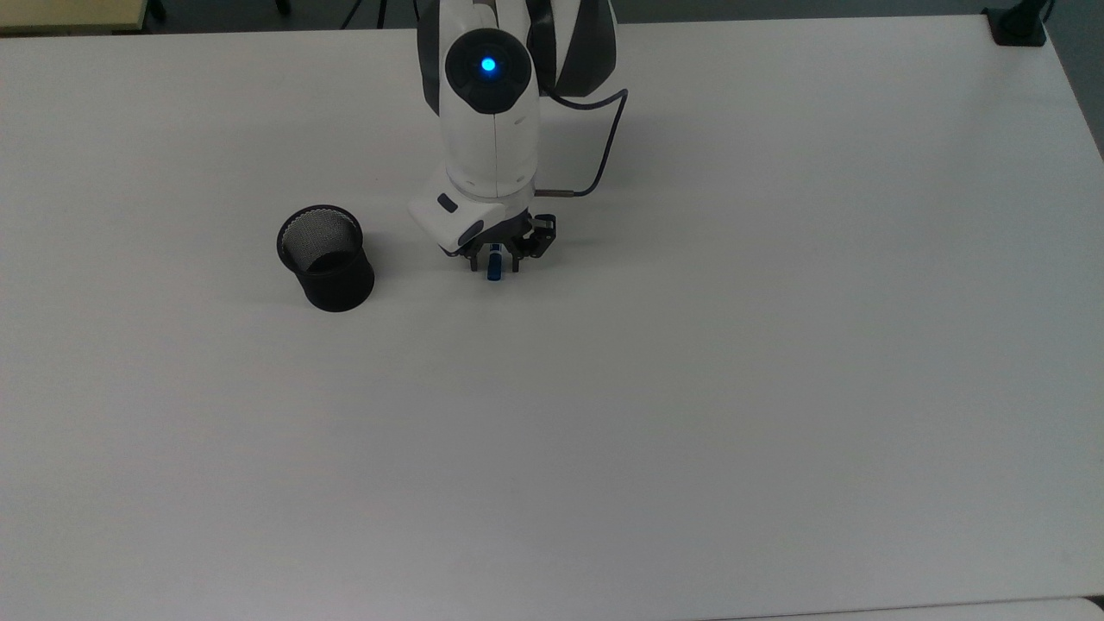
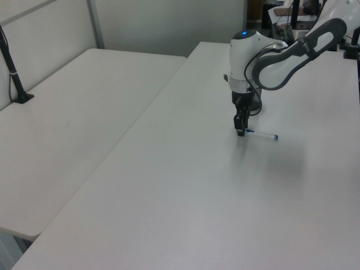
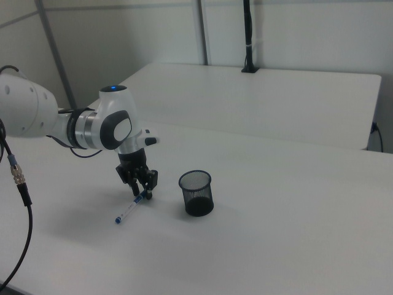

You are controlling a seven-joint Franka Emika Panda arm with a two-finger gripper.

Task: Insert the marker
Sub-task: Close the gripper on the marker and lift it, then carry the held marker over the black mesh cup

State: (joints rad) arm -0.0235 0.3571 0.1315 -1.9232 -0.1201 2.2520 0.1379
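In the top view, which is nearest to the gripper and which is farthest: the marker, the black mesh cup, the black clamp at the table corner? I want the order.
1. The marker: lying on the table, right at the gripper.
2. The black mesh cup: standing toward the top view's left.
3. The black clamp: at the table's far corner, the top view's upper right.

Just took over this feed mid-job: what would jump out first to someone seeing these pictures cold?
The white arm's gripper is down at the table, its fingers straddling the blue-capped end of the marker, which lies flat. The black mesh cup stands upright and apart from it, toward the top view's left. Otherwise the table is a broad white surface.
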